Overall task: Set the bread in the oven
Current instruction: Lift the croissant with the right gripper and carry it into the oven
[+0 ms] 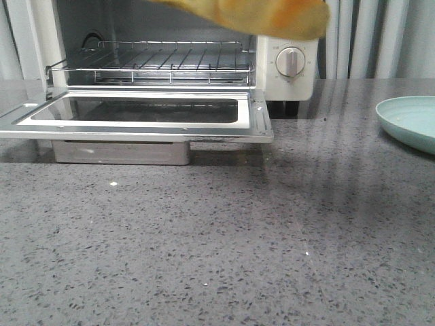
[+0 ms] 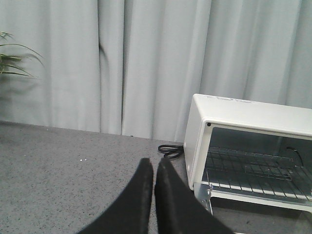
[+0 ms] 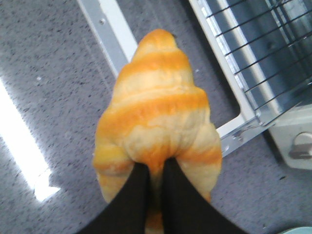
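The bread (image 3: 158,117), a golden-yellow croissant roll with orange stripes, hangs in my right gripper (image 3: 155,168), whose black fingers are shut on its middle. In the front view the bread (image 1: 265,15) shows at the top edge, above the oven's right side. The cream-white oven (image 1: 289,64) stands at the back left, its glass door (image 1: 136,112) dropped open flat and its wire rack (image 1: 153,58) bare. In the right wrist view the bread is held over the door's corner (image 3: 234,131). My left gripper (image 2: 155,165) is shut and empty, left of the oven (image 2: 243,117).
A pale green plate (image 1: 411,121) lies at the right edge of the grey speckled counter (image 1: 217,238). A black power cord (image 2: 170,151) lies behind the oven's left side. Grey curtains hang behind. A plant (image 2: 12,58) shows at far left.
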`<move>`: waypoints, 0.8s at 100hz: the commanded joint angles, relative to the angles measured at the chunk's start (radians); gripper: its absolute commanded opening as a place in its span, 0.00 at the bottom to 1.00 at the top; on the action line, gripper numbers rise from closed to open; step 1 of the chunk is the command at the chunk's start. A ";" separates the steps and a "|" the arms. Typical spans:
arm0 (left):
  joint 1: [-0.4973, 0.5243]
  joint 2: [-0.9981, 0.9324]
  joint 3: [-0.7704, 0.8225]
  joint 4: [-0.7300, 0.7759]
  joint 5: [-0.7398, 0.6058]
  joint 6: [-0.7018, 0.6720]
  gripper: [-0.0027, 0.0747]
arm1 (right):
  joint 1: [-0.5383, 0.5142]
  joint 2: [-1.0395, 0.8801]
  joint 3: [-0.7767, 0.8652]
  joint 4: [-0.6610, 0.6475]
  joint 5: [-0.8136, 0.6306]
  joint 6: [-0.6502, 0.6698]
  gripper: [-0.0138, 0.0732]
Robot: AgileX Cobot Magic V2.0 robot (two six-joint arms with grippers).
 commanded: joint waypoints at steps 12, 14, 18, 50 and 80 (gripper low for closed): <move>0.003 0.022 -0.022 -0.002 -0.049 0.003 0.01 | 0.001 0.055 -0.176 -0.135 -0.063 -0.012 0.08; 0.003 0.022 -0.022 -0.002 -0.049 0.003 0.01 | 0.001 0.067 -0.191 -0.144 -0.063 -0.012 0.08; 0.003 0.022 -0.022 -0.004 -0.045 0.003 0.01 | 0.001 0.092 -0.218 -0.159 -0.066 -0.012 0.08; 0.003 0.022 -0.022 -0.005 -0.006 0.003 0.01 | -0.001 0.253 -0.303 -0.324 -0.130 -0.012 0.08; 0.003 0.022 -0.022 0.008 0.013 0.003 0.01 | -0.053 0.312 -0.303 -0.354 -0.228 -0.010 0.08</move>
